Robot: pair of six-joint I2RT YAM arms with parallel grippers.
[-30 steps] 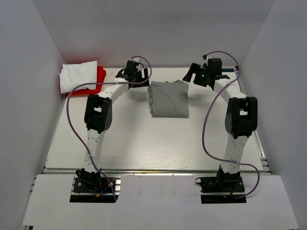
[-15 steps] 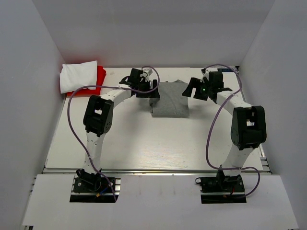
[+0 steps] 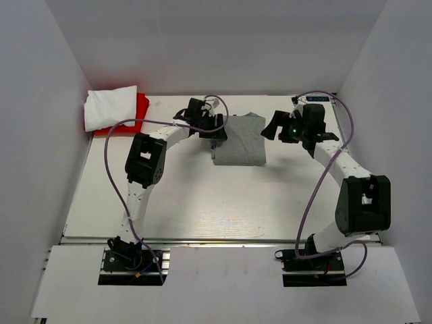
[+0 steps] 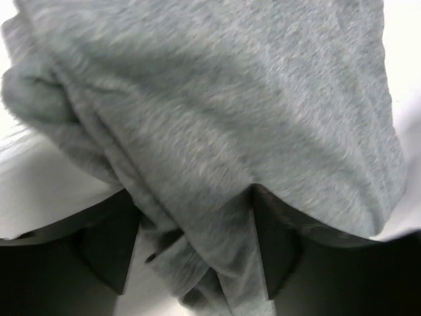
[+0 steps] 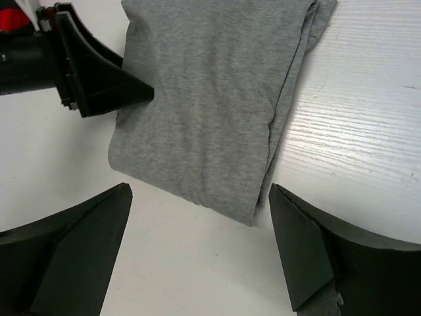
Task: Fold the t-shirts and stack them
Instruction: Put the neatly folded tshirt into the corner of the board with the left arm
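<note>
The heather-grey t-shirt lies folded into a rectangle at the back middle of the table. My left gripper sits at its left edge. In the left wrist view a bunched fold of that grey t-shirt fills most of the gap of the left gripper, with a strip of table showing beside the left finger. My right gripper hovers open just off the shirt's right side. In the right wrist view the right gripper has only bare table in it, the grey t-shirt just beyond. A white t-shirt lies folded on a red t-shirt.
The white and red pile sits in the back left corner against the left wall. White walls close in the table at the back and both sides. Purple cables loop off both arms. The left gripper's black finger shows in the right wrist view.
My left gripper has slid right onto the grey shirt's left edge and its jaws have narrowed round the fold. The right arm has swung to the right, its gripper a little nearer and still open.
</note>
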